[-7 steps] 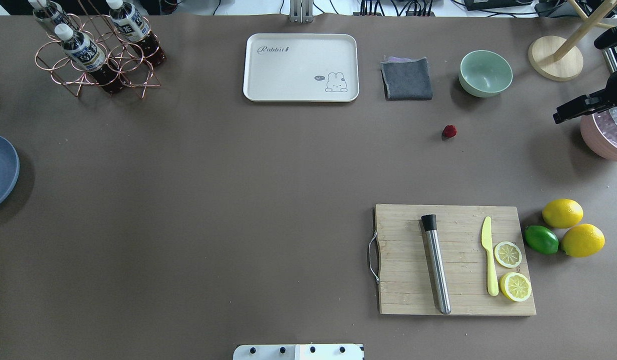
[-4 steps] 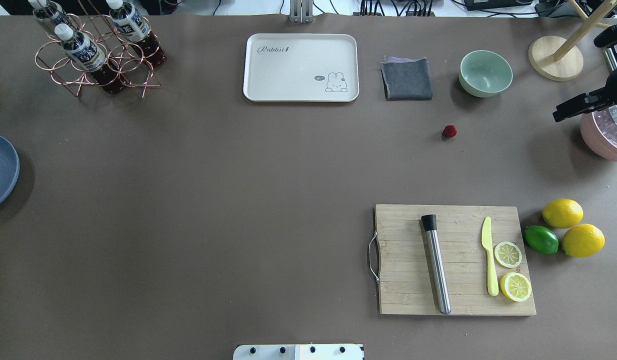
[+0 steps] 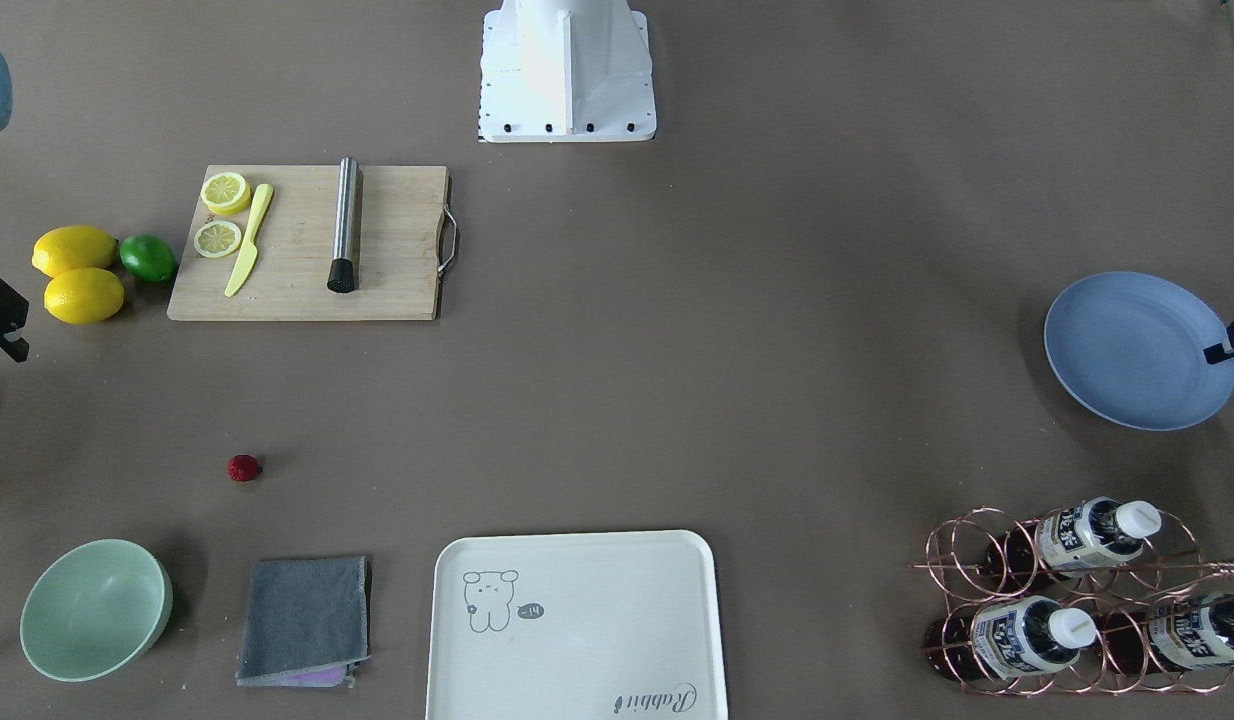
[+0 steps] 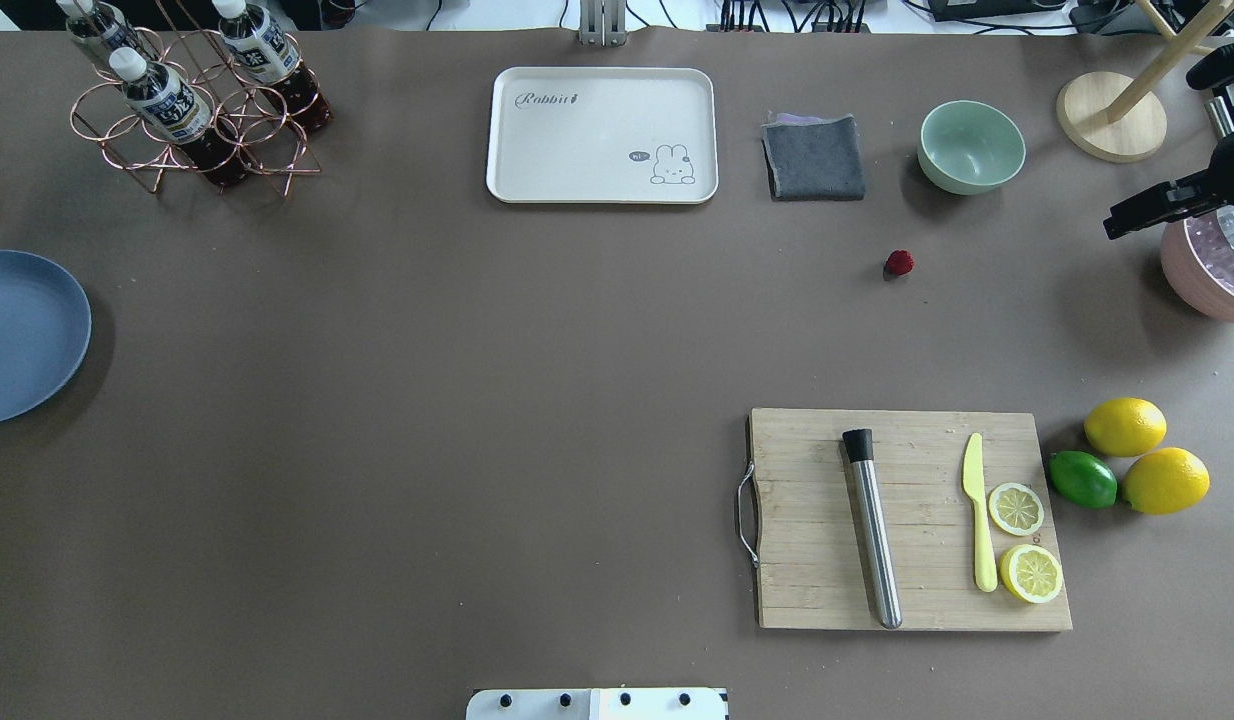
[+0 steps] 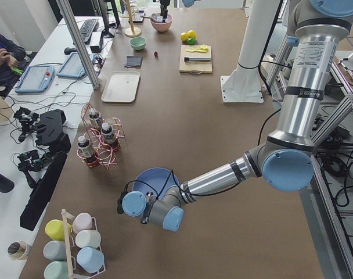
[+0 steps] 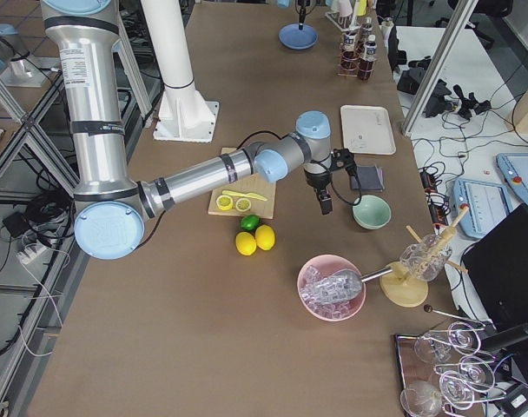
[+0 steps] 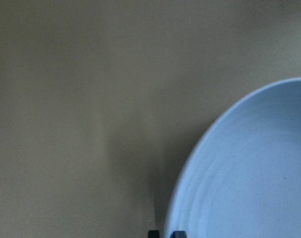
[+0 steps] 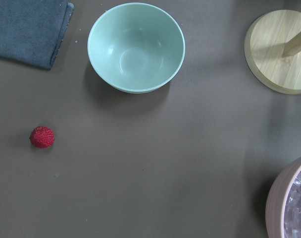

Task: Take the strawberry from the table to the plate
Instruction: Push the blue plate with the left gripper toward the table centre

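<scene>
The small red strawberry (image 4: 899, 262) lies on the grey-brown table (image 4: 477, 400), between the mint bowl and the wooden board; the right wrist view holds it at lower left (image 8: 42, 137). My right gripper (image 4: 1115, 228) hovers to its right, above the pink bowl's rim. Whether its fingers are open or shut does not show. The blue plate (image 4: 22, 335) is held up, tilted, at the table's left edge. My left gripper (image 3: 1222, 352) sits at the plate's (image 3: 1137, 350) outer rim. In the left wrist view its fingertips (image 7: 153, 233) stand close together on either side of that rim (image 7: 190, 163).
A wooden board (image 4: 807, 560) carries a steel muddler, a yellow knife and lemon slices; lemons (image 4: 1125, 426) and a lime lie beside it. At the far side stand a mint bowl (image 4: 971, 146), a grey cloth (image 4: 813, 158), a cream tray (image 4: 602, 135) and a bottle rack (image 4: 192, 100). A pink bowl (image 4: 1212, 275) sits at the right edge.
The plate has moved inward from the table's left edge, with the left gripper at its rim. The right gripper has drifted slightly toward the far side. The strawberry has not moved.
</scene>
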You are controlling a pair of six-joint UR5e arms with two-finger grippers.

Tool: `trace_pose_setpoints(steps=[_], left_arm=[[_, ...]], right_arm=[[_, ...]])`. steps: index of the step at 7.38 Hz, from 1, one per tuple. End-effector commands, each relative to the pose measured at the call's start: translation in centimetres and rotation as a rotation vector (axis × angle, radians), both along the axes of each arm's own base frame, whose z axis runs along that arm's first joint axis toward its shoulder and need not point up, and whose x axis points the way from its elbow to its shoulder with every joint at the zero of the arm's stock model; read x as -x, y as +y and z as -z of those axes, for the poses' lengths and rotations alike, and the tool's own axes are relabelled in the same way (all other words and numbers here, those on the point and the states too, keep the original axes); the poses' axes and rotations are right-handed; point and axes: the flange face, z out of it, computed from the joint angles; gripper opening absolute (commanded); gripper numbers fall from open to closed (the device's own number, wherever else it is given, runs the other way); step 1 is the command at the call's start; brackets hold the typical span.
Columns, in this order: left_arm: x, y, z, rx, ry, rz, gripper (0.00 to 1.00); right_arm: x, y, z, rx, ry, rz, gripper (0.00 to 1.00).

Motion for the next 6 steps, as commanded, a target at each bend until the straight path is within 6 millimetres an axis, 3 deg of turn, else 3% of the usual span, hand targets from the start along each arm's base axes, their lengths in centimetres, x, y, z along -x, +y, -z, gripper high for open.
trace_pose_setpoints(steps=[1,3,4,6], left_arm=[[0.4,1.1,5.8,0.017,0.05,0.065,0.0],[-0.2,2.3,12.7,0.063,0.134,0.108,0.0],[-2.1,2.7,16.5,0.076,0.17,0.117,0.0],[-9.2,3.7,22.7,0.145,0.246,0.114,0.0]], right_arm=[[0.0,0.0,0.0,-0.001,0.0,0.0,0.99],[0.0,0.0,0.0,0.003,-0.004,0.001,0.99],[0.1,0.0,0.1,0.005,-0.007,0.004,0.99],[0.2,-0.2,0.2,0.014,-0.007,0.004,0.99]])
